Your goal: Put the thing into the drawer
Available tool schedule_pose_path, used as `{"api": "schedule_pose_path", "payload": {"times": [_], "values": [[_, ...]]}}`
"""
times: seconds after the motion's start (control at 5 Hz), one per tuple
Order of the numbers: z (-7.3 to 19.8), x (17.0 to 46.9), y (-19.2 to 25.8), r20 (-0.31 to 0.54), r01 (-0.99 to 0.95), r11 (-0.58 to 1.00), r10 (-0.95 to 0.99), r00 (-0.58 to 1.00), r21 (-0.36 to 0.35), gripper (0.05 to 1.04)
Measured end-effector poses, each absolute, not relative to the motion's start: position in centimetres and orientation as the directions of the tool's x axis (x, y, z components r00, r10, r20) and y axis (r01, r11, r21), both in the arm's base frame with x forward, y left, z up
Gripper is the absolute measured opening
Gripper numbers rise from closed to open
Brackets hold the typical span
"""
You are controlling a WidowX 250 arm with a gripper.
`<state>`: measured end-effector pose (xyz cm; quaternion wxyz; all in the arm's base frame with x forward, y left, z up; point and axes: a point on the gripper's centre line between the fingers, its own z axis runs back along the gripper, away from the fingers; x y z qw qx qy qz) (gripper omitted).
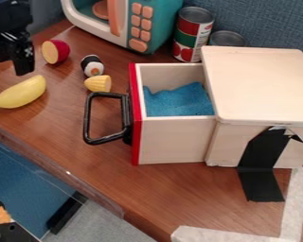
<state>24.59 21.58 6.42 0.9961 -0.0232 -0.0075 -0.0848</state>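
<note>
Cloth (179, 101), presumably not the thing meant, lay rumpled inside the open drawer (173, 139). You would have judged it light, soft and limp, unlikely to slip or break; a pinch on its raised fold offered your best hold. It looked plain blue, with shallow creases and an uneven upper edge. You could not tell whether the claw (18, 56), at upper left, was wide or narrow.
</note>
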Motion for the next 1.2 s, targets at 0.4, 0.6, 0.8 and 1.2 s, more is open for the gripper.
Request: {"api": "schedule_pose_path", "payload": {"times": [0.4,0.6,0.8,1.2], "values": [[5.5,24.3,21.6,0.001,0.14,0.989,-0.14,0.99,-0.054,1.0],[3.8,24.4,20.9,-0.031,0.142,0.989,-0.143,0.989,-0.042,1.0],[3.0,24.5,20.6,-0.041,0.129,0.989,-0.132,0.99,-0.066,1.0],[2.4,24.5,21.1,-0.06,0.059,0.997,-0.062,0.996,-0.039,0.66]]}}
